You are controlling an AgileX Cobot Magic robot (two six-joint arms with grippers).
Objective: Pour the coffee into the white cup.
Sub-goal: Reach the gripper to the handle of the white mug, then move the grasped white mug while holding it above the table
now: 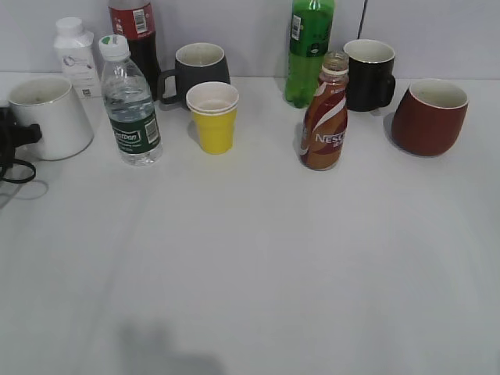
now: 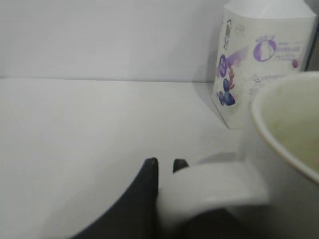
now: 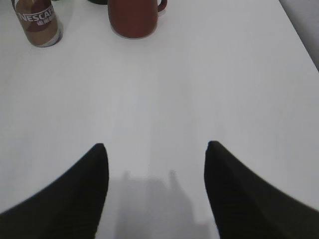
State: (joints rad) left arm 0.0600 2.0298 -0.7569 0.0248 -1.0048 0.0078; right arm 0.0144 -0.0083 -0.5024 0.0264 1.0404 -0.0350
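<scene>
The left hand (image 2: 164, 167) is clenched on the white cup's (image 1: 48, 116) handle at the counter's (image 1: 258, 258) far left. The right hand (image 3: 155, 149), released, hovers well short of the uncapped coffee (image 1: 325, 117); a clumsy grab could topple and spill it.

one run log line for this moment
left gripper: shut on white cup handle | right gripper: open, empty | coffee bottle: upright, untouched

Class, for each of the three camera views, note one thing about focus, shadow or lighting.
Exterior view: even, soft light; the coffee bottle is sharp, and a faint shadow darkens the bottom edge of the table.
Left wrist view: the white cup is so close that it blurs.
Right wrist view: the right tool casts a soft shadow on the table between its dark fingers.
</scene>
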